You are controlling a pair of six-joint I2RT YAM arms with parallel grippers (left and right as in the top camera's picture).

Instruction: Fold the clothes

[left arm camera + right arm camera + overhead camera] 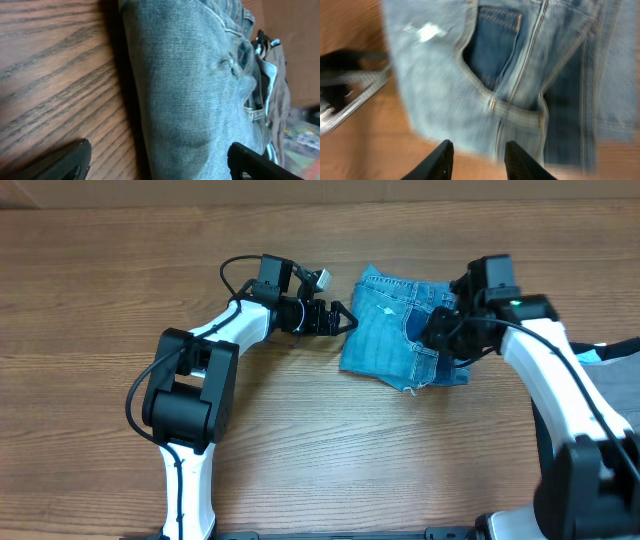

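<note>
Two black fingers [65,162] of the left gripper [160,162] fill the lower corners of its wrist view. They are spread wide with nothing pinched between them. Just ahead of their tips lie the jeans [185,90], a rounded folded edge running across the gripper's front on the table [45,75]. Whether the tips touch the denim I cannot tell. From overhead this gripper sits right at the bundle's edge, its open V facing the cloth.

The right gripper [477,160] hovers over the opposite side of the jeans. Its fingers stand a little apart and bare wood shows in the gap, so it seems to grip nothing. That view is blurred, so I read it with caution. Ahead of its tips are a pocket [495,45] and stitched seams, and the left gripper shows off to one side beyond the denim.

Between the two grippers the jeans lie as a compact, roughly square packet, with a frayed hem [410,388] poking out at one edge. Other cloth [605,355] sits behind the right arm, apart from the packet.

The step in hand looks like both grippers coming in to take hold of the folded jeans, and the folding seems nearly or wholly done. The next move calls for both grippers to close in on the jeans without snagging a layer and dragging the packet open. If one more fold is wanted, the left gripper would need to close on the edge just ahead of it and carry that edge toward the right gripper. The right gripper would then have to pin the far side or move out of the way.
</note>
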